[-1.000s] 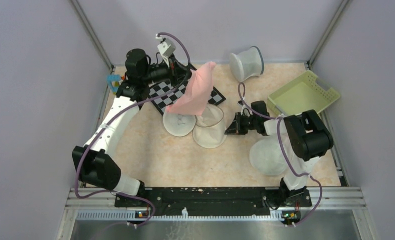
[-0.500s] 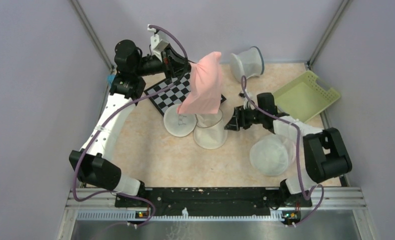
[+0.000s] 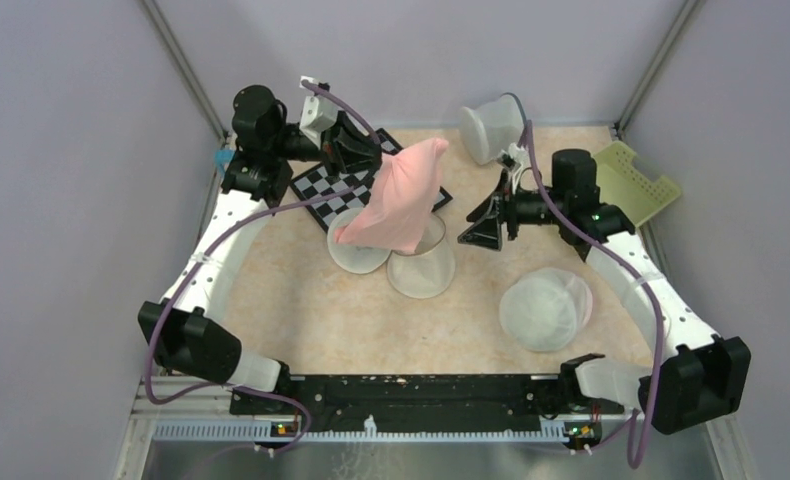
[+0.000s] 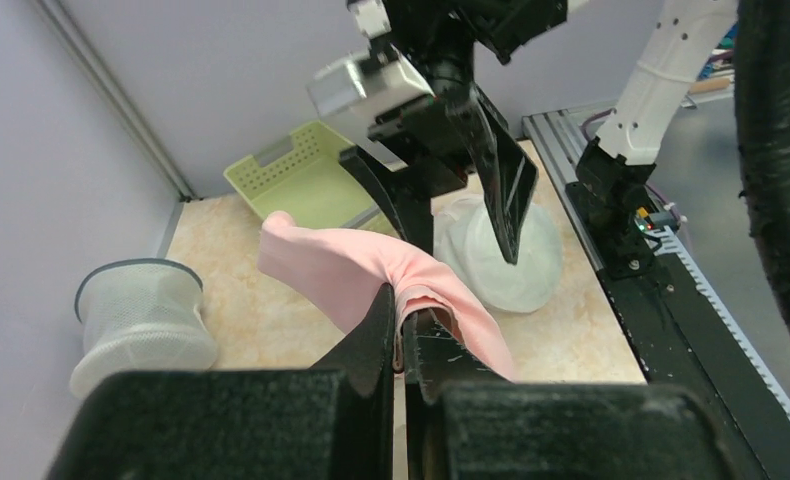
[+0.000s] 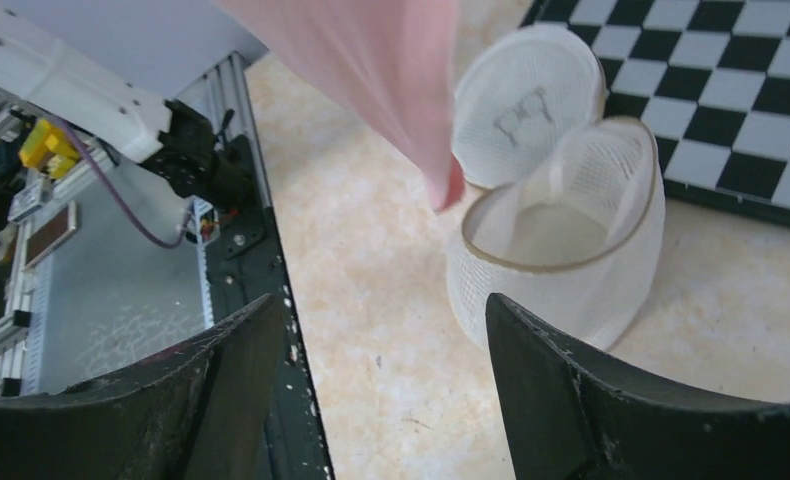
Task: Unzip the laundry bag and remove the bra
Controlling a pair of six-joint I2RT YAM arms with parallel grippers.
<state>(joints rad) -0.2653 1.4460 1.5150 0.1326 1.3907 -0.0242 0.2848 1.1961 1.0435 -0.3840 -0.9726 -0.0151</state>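
Note:
The bra [image 3: 401, 200], limp pale-pink fabric, hangs in the air from my left gripper [image 3: 381, 167], which is shut on a fold of it [image 4: 403, 318]. Its lower end dangles just above the laundry bag [image 3: 420, 268]. The bag lies unzipped on the table, its round lid [image 3: 357, 249] with the small black drawing flipped to the left. In the right wrist view the bag's open mesh cup [image 5: 561, 235] shows no fabric inside, and the bra [image 5: 371, 60] hangs above it. My right gripper [image 3: 484, 215] hovers to the right of the bag, open and holding nothing [image 5: 386, 335].
A checkerboard mat [image 3: 339, 186] lies under the left gripper. A plain domed mesh bag [image 3: 545, 309] sits at the front right. A white cylindrical bin [image 3: 492, 126] lies on its side at the back. A pale green basket [image 3: 639, 181] is at the right wall.
My right gripper has opened and drawn back up and to the right, away from the laundry bag. The left gripper has lifted the bra.

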